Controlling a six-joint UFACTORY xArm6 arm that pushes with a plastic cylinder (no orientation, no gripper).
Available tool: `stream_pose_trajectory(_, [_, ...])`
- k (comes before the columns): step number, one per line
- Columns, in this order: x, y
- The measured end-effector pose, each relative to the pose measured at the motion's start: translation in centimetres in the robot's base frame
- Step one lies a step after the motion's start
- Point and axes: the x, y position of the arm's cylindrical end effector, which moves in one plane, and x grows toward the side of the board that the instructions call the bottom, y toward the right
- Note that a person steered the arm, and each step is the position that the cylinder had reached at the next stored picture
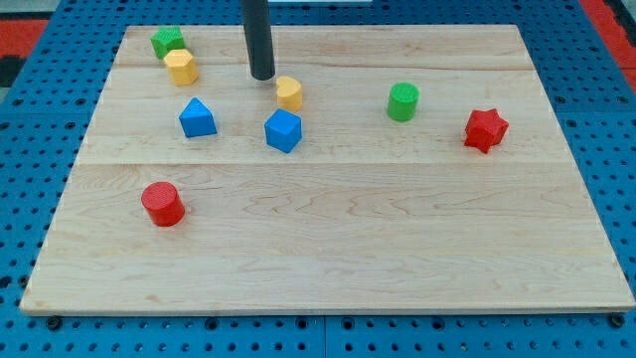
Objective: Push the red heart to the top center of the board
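Observation:
I see two red blocks and cannot make out a heart shape in either. A red cylinder (162, 204) stands at the board's lower left. A red star (485, 129) sits at the right. My tip (261, 77) rests on the board near the top, left of centre. It is just up and left of a yellow heart-like block (289, 92), with a small gap between them. The tip is far from both red blocks.
A green star (168, 42) and a yellow hexagon (181, 67) sit at the top left. A blue triangular block (197, 117) and a blue cube (283, 130) lie below the tip. A green cylinder (402, 101) stands right of centre. The wooden board (348, 229) lies on blue pegboard.

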Motion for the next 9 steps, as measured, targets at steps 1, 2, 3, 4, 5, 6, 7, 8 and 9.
stream_pose_trajectory(1, [0.0,0.0])
stream_pose_trajectory(2, [-0.1,-0.4])
stream_pose_trajectory(3, [-0.9,-1.2])
stream_pose_trajectory(4, [-1.0,-2.4])
stream_pose_trajectory(5, [0.0,2.5])
stream_pose_trajectory(6, [0.3,7.3])
stream_pose_trajectory(7, [2.8,8.7])
stream_pose_trajectory(8, [11.0,12.0])
stream_pose_trajectory(9, [13.3,17.1])
